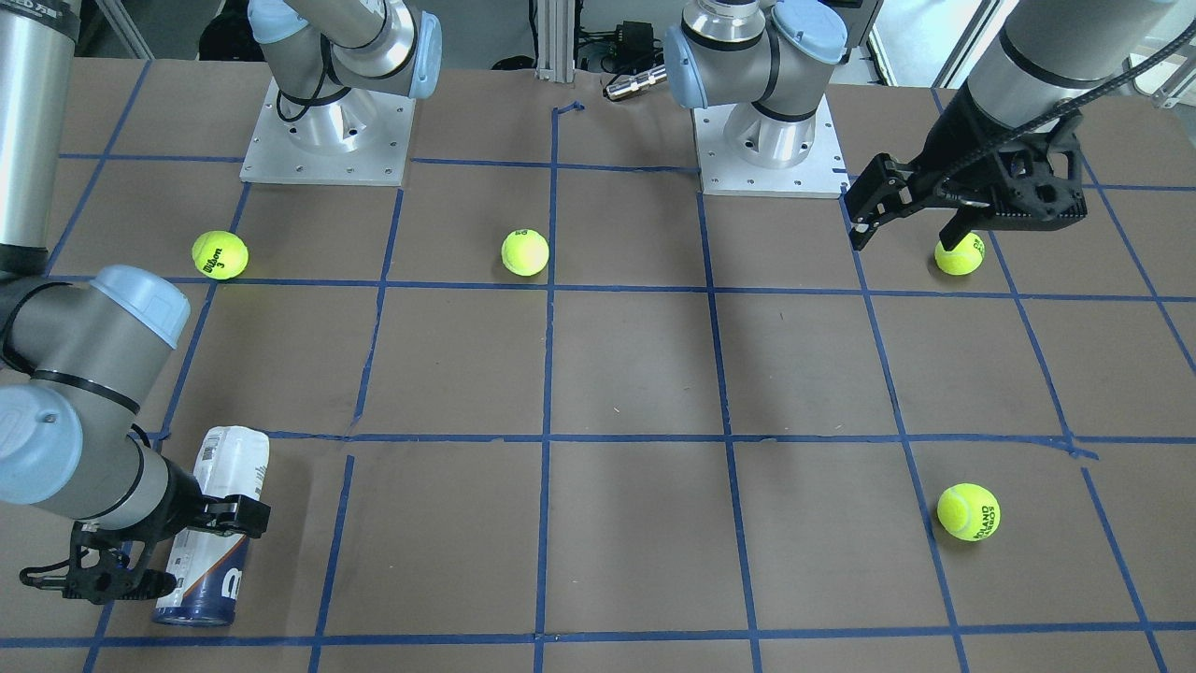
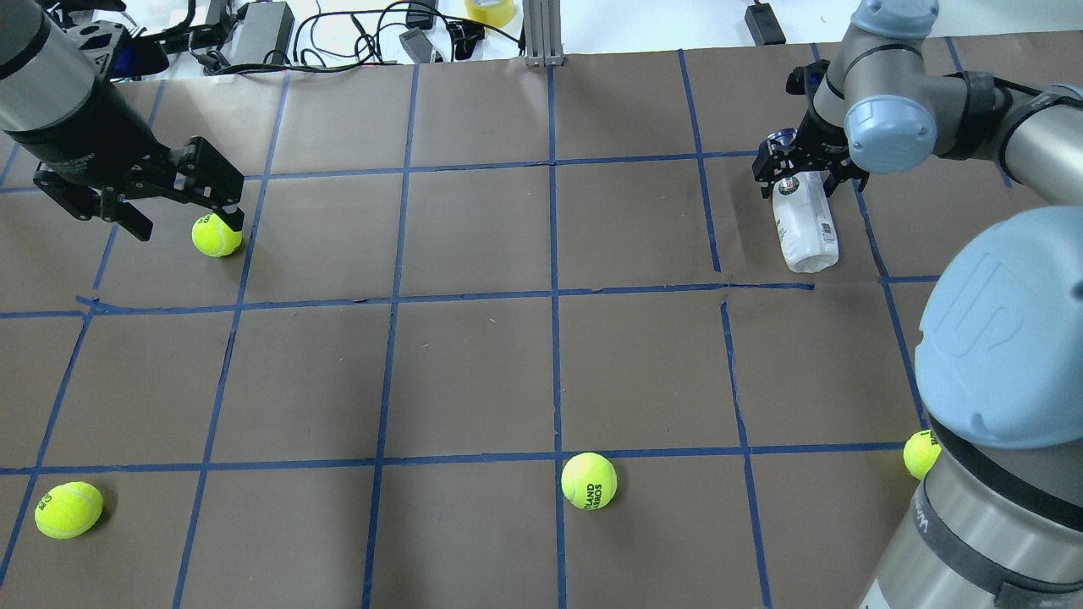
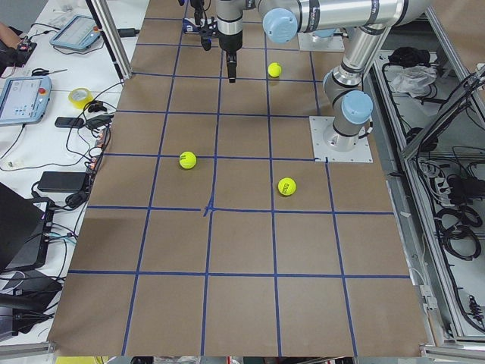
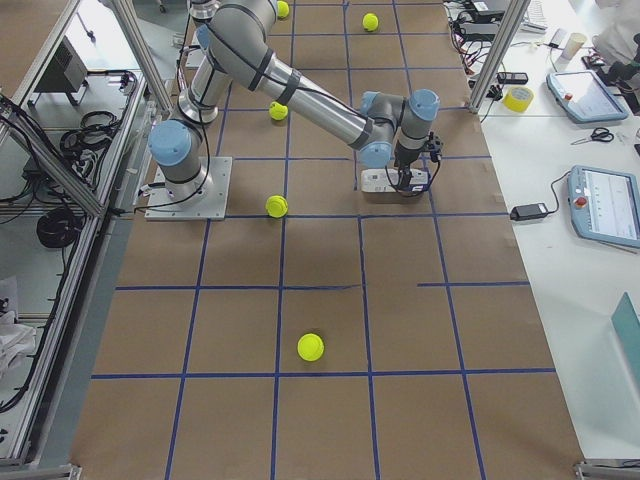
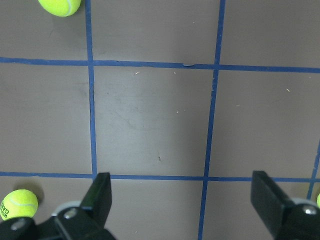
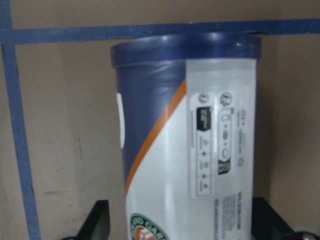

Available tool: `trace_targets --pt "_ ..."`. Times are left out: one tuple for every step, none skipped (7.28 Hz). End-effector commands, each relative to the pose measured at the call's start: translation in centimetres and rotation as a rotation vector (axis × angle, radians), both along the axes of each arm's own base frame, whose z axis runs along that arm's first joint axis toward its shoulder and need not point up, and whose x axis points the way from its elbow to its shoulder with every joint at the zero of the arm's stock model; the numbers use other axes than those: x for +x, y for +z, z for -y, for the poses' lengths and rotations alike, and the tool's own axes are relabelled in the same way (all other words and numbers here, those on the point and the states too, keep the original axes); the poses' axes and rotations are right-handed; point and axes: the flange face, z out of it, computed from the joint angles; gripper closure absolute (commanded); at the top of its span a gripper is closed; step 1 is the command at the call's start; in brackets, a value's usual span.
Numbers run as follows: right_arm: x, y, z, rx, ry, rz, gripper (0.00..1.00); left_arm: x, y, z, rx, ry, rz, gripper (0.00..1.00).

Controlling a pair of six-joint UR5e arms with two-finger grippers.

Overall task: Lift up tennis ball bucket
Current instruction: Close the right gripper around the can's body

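Two arms on show, both brushed-silver tubes with black seam rings and pale blue round caps at the joints. The big near cap point(image 2: 994, 326) on the right arm point(image 2: 1041, 144) carries an embossed logo. A thin black cable point(image 1: 1135, 65) trails along the left arm point(image 1: 1037, 56). Underneath sit the right base plate point(image 1: 271, 159) and the left base plate point(image 1: 719, 178), square bare metal dotted with screws. The left pincer point(image 2: 188, 222) and right pincer point(image 2: 799, 176) are matte black, angular, with skeletal linkages.
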Motion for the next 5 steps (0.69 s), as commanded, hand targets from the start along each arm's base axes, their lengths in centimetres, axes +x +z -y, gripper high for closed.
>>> trace_targets --pt "0.2 -1.3 -0.7 0.024 0.0 0.01 0.0 0.0 0.2 0.1 -0.008 0.0 0.0 0.0" --pt "0.1 -1.8 -0.8 0.034 0.002 0.003 0.0 -0.1 -0.3 0.4 0.001 0.01 -0.013 0.0" --pt "0.1 -2.2 -0.8 0.038 0.001 0.003 0.0 -0.4 -0.7 0.5 0.012 0.001 -0.006 0.0" --pt "0.1 -2.7 -0.6 0.031 0.002 0.002 0.0 -1.7 -0.7 0.2 0.013 -0.03 -0.005 0.0" --pt "0.0 -2.7 -0.5 0.025 0.001 -0.001 0.0 -3.7 -0.3 0.2 -0.003 -0.07 -0.001 0.0"
